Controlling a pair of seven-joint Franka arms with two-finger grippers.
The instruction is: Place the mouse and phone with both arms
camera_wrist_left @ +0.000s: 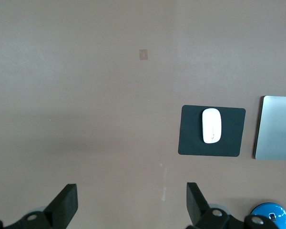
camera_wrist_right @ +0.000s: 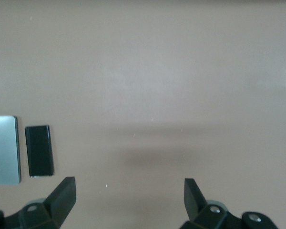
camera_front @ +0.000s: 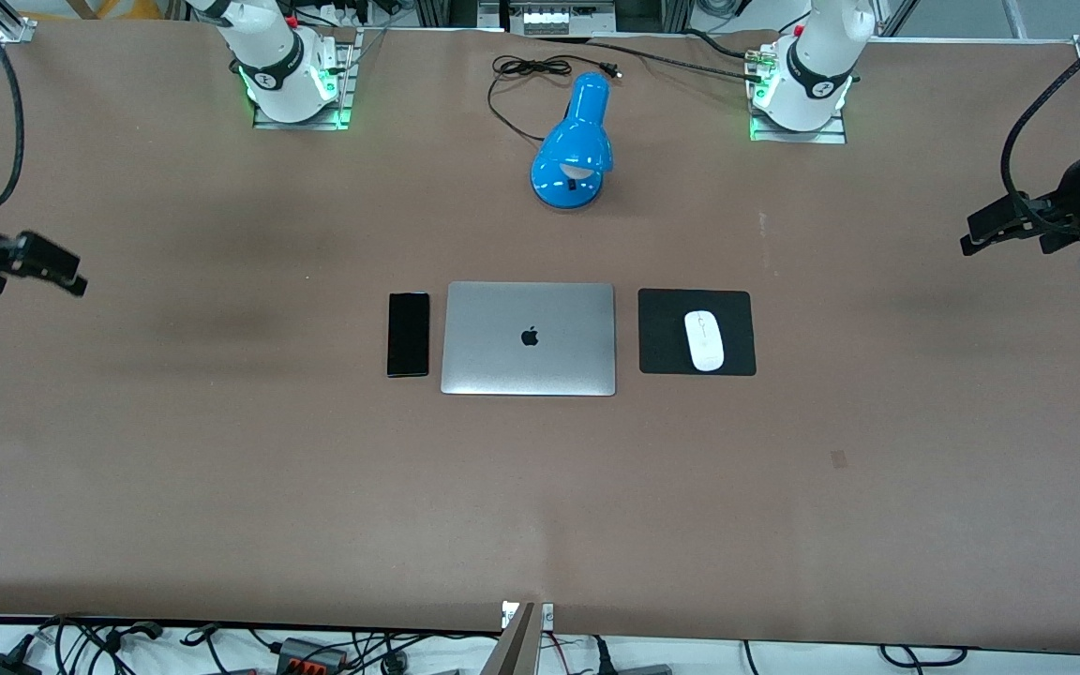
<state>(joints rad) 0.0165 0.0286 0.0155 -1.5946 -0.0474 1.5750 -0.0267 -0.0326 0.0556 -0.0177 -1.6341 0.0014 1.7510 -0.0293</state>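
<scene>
Both my arms are hanging out at the ends of the bench. My left end effector (camera_front: pixel 976 239) is up over bare bench at the left arm's end, fingers spread wide, nothing in them. My right end effector (camera_front: pixel 67 272) is the same deal over the right arm's end, wide apart and empty. The mouse (camera_front: pixel 704 339) sits on the black mouse pad (camera_front: pixel 662 356) just beside the closed laptop (camera_front: pixel 529 338). The phone (camera_front: pixel 408 334) lies flat just beside the laptop's edge toward the right arm's end. A blue lamp (camera_front: pixel 575 145) sits between my bases.
</scene>
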